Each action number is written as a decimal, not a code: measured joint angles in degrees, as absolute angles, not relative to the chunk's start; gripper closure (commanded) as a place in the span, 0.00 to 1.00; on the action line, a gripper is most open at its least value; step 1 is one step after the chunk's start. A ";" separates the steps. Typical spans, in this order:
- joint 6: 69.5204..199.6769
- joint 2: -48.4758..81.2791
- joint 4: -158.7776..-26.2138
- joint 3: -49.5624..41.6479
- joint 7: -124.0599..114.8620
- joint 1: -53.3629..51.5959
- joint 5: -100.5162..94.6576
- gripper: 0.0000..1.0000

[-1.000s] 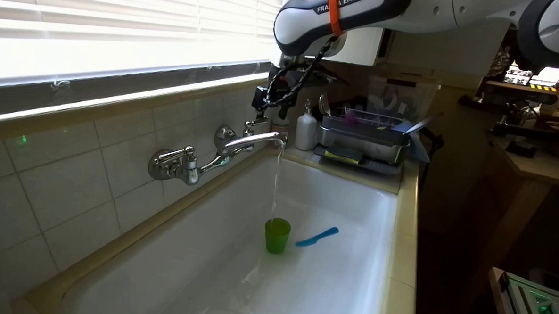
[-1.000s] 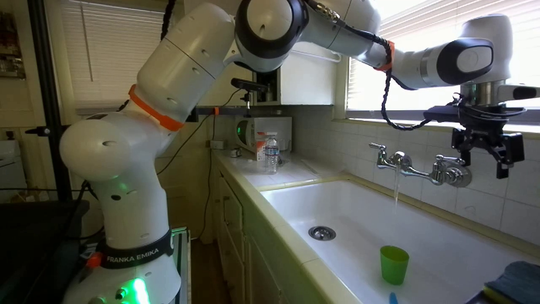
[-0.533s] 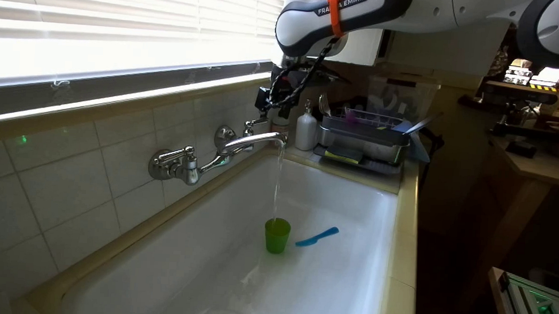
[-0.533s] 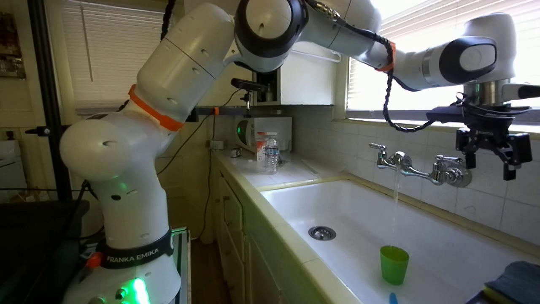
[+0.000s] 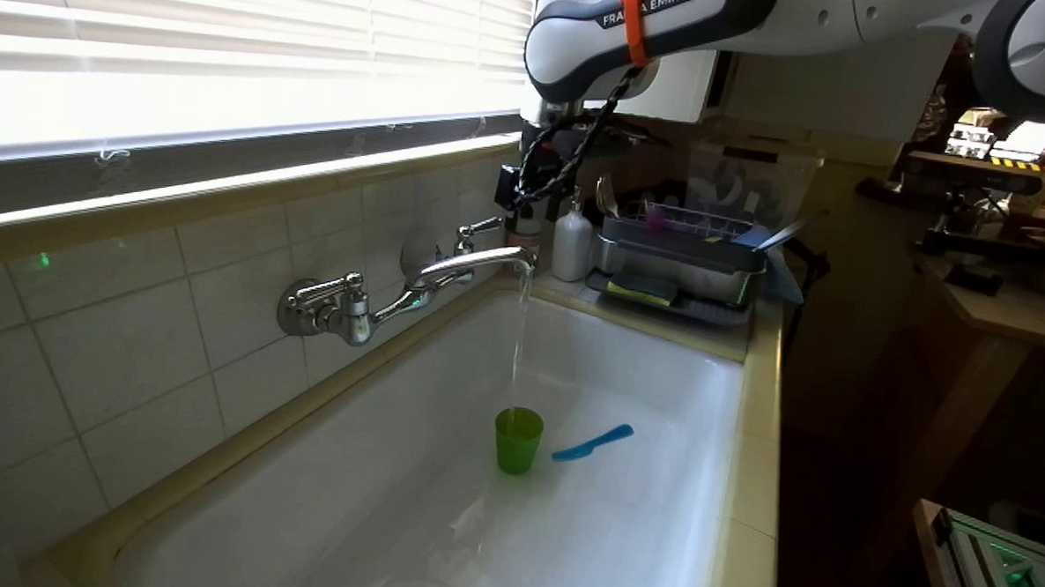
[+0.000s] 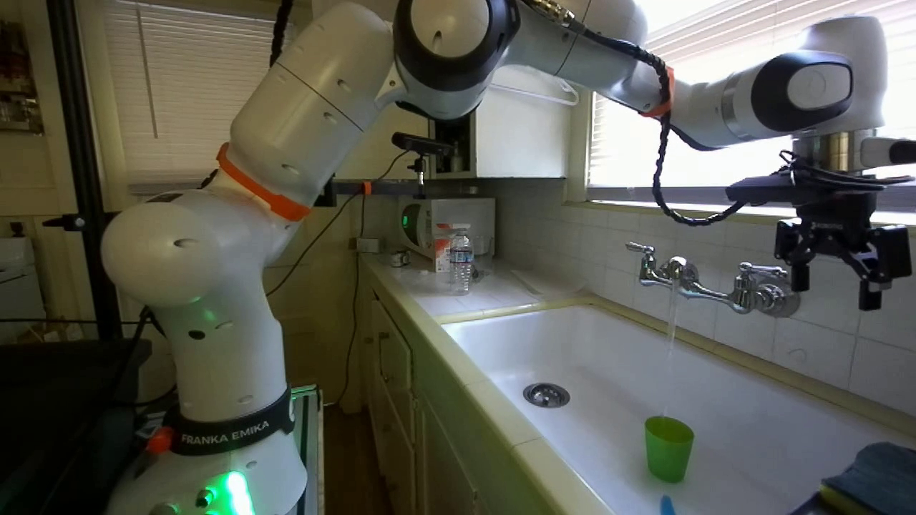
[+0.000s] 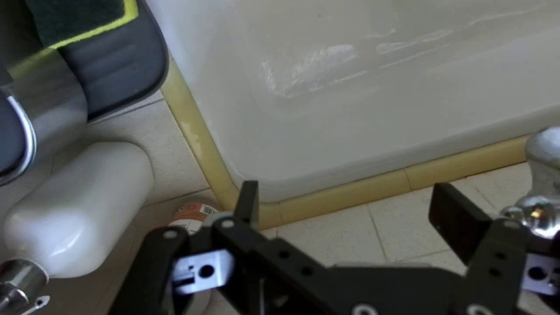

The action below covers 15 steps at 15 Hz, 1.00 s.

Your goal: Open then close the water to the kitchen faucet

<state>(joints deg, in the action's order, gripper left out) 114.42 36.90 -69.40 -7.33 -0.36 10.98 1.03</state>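
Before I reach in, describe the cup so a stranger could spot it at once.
Look into the white sink, below the faucet on the tiled wall. Where the falling water seems to land, a cup stands upright. Its neighbour, a knife, lies flat and is blue; the cup is green.

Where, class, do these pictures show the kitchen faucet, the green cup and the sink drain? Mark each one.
Kitchen faucet (image 5: 453, 267): in an exterior view, on the spout.
Green cup (image 6: 669, 454): in an exterior view, on its outer side.
Sink drain (image 6: 546, 395): in an exterior view, on its middle.
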 measured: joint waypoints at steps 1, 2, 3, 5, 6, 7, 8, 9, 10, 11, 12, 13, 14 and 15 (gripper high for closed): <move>113.04 36.60 -69.44 -7.26 0.07 10.97 1.03 0.00; 111.67 36.24 -69.50 -7.16 0.50 10.96 1.03 0.00; 110.32 35.84 -69.55 -7.03 0.99 10.96 1.03 0.00; 108.25 35.09 -69.77 -6.52 2.26 10.95 1.04 0.00; 107.53 34.83 -69.89 -6.14 2.81 10.95 1.08 0.00; 107.17 34.65 -70.10 -5.74 3.26 10.94 1.15 0.00; 107.07 34.54 -70.36 -5.30 3.55 10.92 1.27 0.00; 107.07 34.54 -70.60 -4.85 3.63 10.91 1.35 0.00; 107.08 34.54 -70.80 -4.39 3.68 10.90 1.54 0.00; 107.54 34.57 -70.94 -3.98 3.69 10.90 1.82 0.00; 108.62 34.63 -71.07 -3.61 3.69 10.90 2.16 0.00; 110.42 34.70 -71.23 -3.28 3.69 10.91 2.75 0.00; 112.70 34.78 -71.44 -3.01 3.77 10.91 3.33 0.00; 113.93 34.74 -71.88 -2.88 4.08 10.92 3.47 0.00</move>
<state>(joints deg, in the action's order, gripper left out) 113.93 34.74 -71.88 -2.88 4.08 10.92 3.47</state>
